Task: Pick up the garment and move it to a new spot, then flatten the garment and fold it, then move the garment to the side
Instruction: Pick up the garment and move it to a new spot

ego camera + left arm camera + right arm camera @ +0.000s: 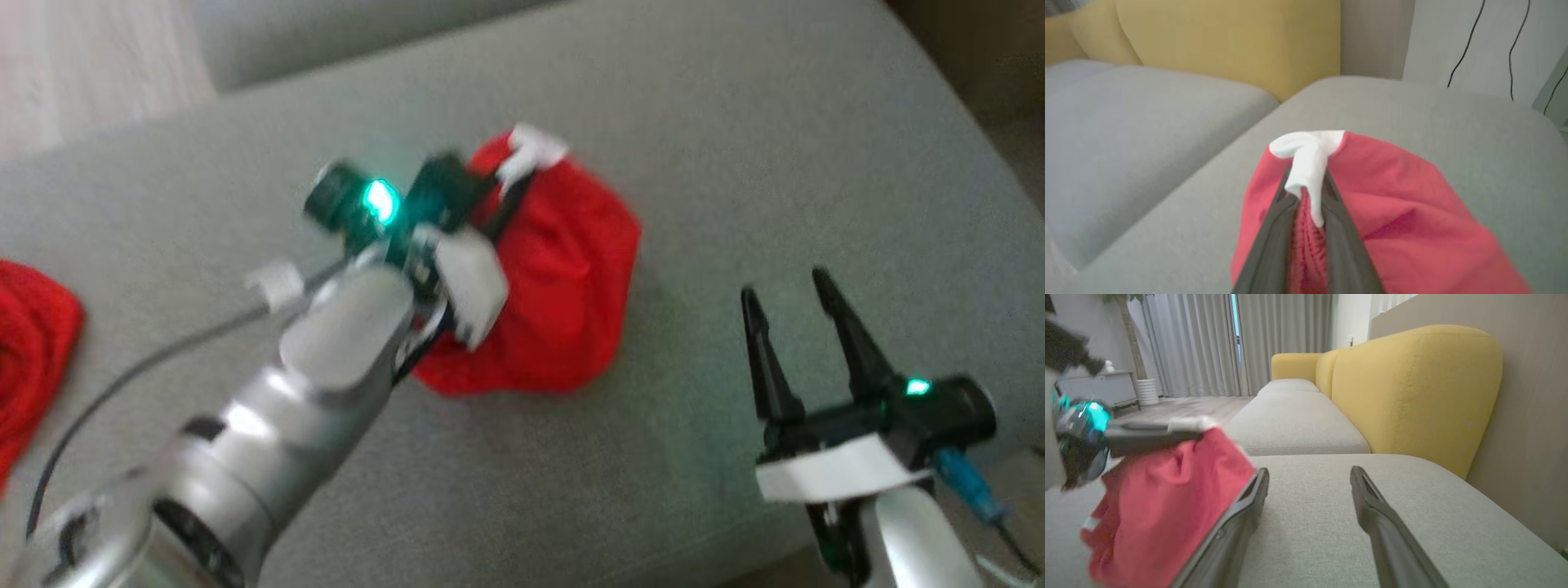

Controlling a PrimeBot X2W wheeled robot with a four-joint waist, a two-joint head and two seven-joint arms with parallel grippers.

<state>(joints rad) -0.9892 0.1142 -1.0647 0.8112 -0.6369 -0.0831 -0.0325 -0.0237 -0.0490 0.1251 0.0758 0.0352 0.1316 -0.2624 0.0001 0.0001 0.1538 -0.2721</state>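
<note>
Left wrist view: pinching crumpled red cloth garment by white hem in narrow left gripper. Could slip mid-carry, thin bite, with wide-open right gripper idle.

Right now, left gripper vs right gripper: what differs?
Jaws: the left gripper is shut; the right gripper stands wide open.
Load: the left gripper pinches the red garment at its white trim; the right gripper holds nothing.
Place: the left gripper is on the garment; the right gripper sits apart from it, over bare grey cushion.
Shared: two dark fingers and a lit green light on each.
</note>
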